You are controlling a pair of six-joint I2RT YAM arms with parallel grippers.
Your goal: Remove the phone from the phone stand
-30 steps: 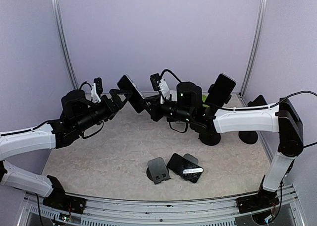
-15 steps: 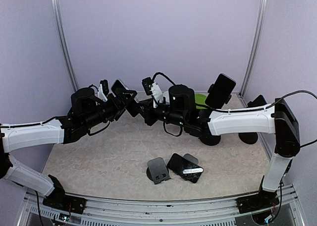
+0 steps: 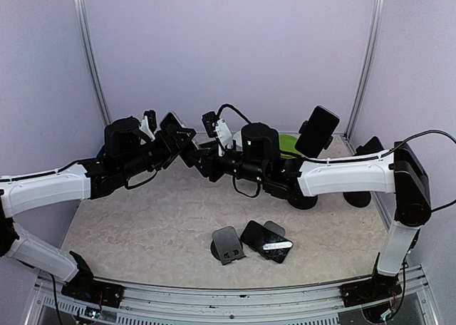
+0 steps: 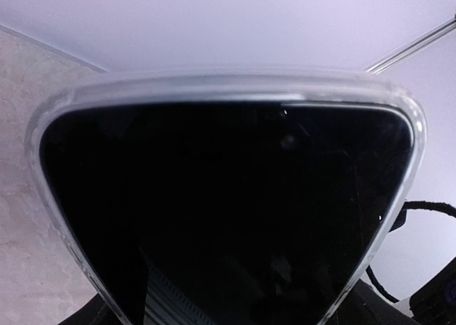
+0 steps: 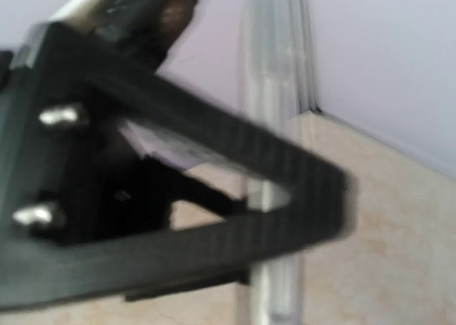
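Nearest me on the bench [image 3: 142, 225] sit an empty stand [image 3: 228, 245] and, just beside it, a flat phone [image 3: 267, 241].

Above the middle of the bench the two arms meet in the air. The left claw [image 3: 187, 141] and the right claw [image 3: 201, 156] are nose to nose, with the phone [image 3: 174, 123] up between them and well clear of any stand. I'd judge the lifting-off is done and this is a hand-across from one arm to the other. From overhead it is all black on black, so the grips are hard to make out, though the left claw has closed on the phone and the right is opening. The next move, I'd say, calls for the left claw to keep hold of the phone's edges while the right lets go and the two draw apart.

The left wrist camera adds something: dark glass and a clear case rim fill its view, so the phone lies right at that claw, and the fingertips just show at the bottom, on both sides of it. The right wrist view is blurred and shows only a black frame close up, none of its own fingers.

Only the overhead view shows, farthest back, a propped phone [image 3: 318, 131] on the far stand [image 3: 304, 199].
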